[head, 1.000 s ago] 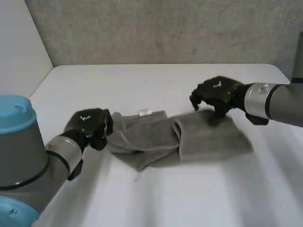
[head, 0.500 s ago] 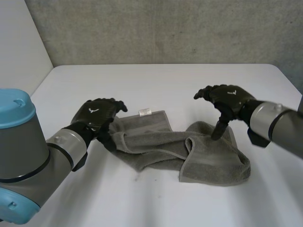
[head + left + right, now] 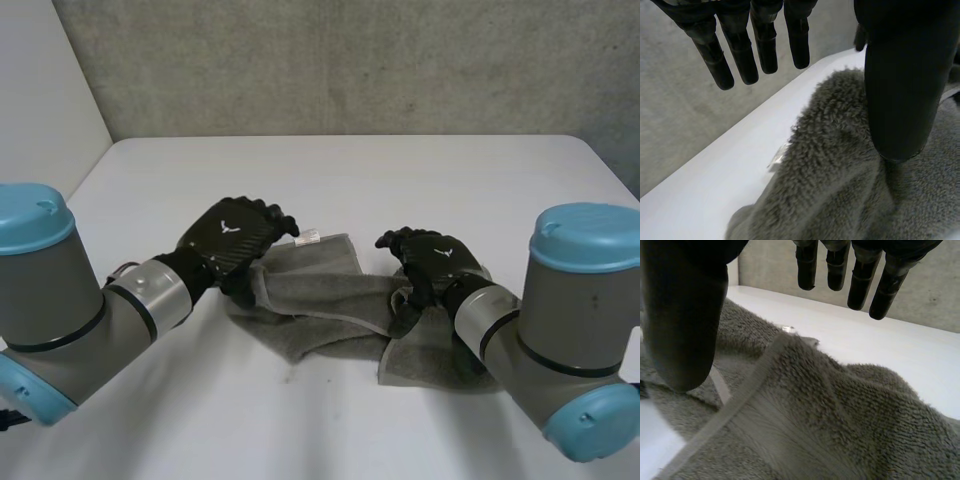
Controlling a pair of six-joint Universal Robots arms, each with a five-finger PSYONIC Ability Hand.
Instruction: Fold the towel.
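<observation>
The grey towel point(image 3: 320, 300) lies crumpled across the middle of the white table point(image 3: 350, 170), with a raised fold near its centre and a white label point(image 3: 307, 238) at its far edge. My left hand point(image 3: 235, 238) hovers over the towel's left end. In the left wrist view its fingers point(image 3: 757, 50) are straight and spread above the table, and its thumb point(image 3: 900, 75) points down onto the pile point(image 3: 840, 190). My right hand point(image 3: 432, 258) is over the central fold. In the right wrist view its fingers point(image 3: 860, 280) are straight above the towel point(image 3: 840, 415), with nothing in them.
A grey concrete wall point(image 3: 350, 60) rises behind the table's far edge, and a pale wall point(image 3: 40, 90) stands at the left. Bare white tabletop lies beyond the towel and in front of it.
Both hands have opened and let go of the towel. The right hand has come back from the towel's far right end to the central fold. The towel's right part now lies bunched nearer me.
</observation>
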